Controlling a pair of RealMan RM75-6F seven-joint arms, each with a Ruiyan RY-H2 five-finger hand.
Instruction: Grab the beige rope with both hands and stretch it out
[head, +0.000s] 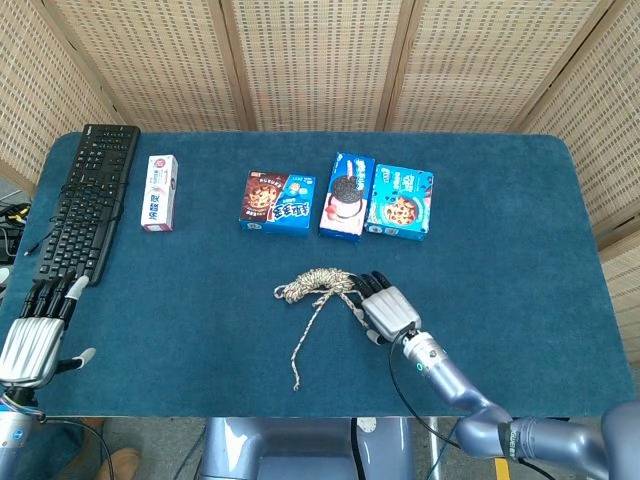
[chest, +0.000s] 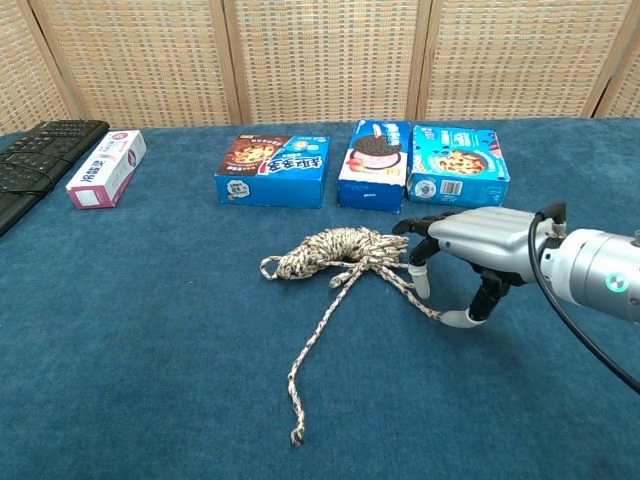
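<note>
The beige rope lies on the blue table as a loose coil. One long tail runs toward the front edge, and a short end points right. My right hand is palm down over that short end. Its fingers are spread and hold nothing, and the thumb tip sits just beside the rope end. I cannot tell if it touches the rope. My left hand rests open at the table's front left corner, far from the rope. The chest view does not show it.
Three snack boxes stand in a row behind the rope: a brown-and-blue one, an Oreo box and a blue cookie box. A black keyboard and a white toothpaste box lie at the far left.
</note>
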